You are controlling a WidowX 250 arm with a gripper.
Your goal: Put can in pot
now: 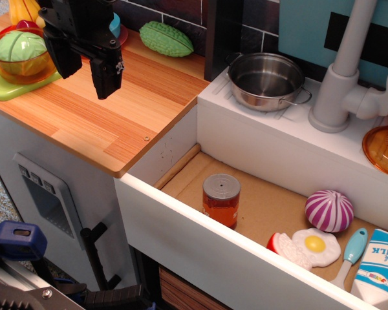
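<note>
The can [221, 199], with an orange-red label and a flat grey top, stands upright on the cardboard floor of the sink basin [258, 194], near its left end. The shiny steel pot [266, 81] sits empty on the white ledge behind the basin, next to the faucet. My black gripper [84, 61] hangs above the wooden counter at the upper left, far to the left of both can and pot. Its fingers [107, 74] stand apart and hold nothing.
A grey faucet [339, 84] stands right of the pot. In the basin lie a purple onion [329, 210], a fried egg [313, 245], a teal-handled utensil [352, 252] and a milk carton [380, 268]. An orange bowl [385, 148], a green vegetable [166, 39] and a bowl with cabbage [19, 55] are around.
</note>
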